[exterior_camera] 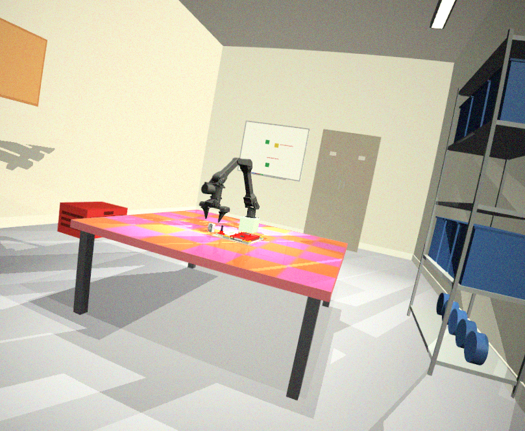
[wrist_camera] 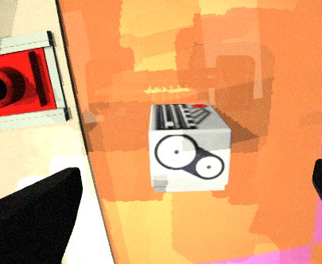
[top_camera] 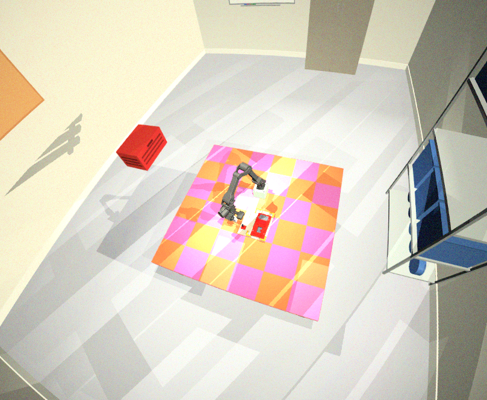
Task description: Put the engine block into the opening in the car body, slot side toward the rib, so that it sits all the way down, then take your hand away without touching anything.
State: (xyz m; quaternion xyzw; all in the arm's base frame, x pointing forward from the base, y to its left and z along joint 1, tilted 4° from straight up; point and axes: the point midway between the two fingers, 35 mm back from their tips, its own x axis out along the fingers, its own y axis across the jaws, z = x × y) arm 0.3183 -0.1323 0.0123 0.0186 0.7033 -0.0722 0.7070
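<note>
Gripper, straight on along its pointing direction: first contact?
Likely the engine block, standing between the lines of the open fingers, or the tabletop around it; depth is unclear, so which comes first is uncertain.

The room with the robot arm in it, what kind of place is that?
Probably a workshop or robot lab: there's a robot arm on a table, a whiteboard, and tall shelves with blue bins.

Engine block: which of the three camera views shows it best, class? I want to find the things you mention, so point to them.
The wrist view. There the engine block (exterior_camera: 211, 227) (wrist_camera: 190, 153) appears large, its belt-and-pulley face and slotted top unobscured. The exterior view shows it tiny, below the jaws (exterior_camera: 213, 219). In the top view, I cannot make it out reliably beside the arm.
</note>
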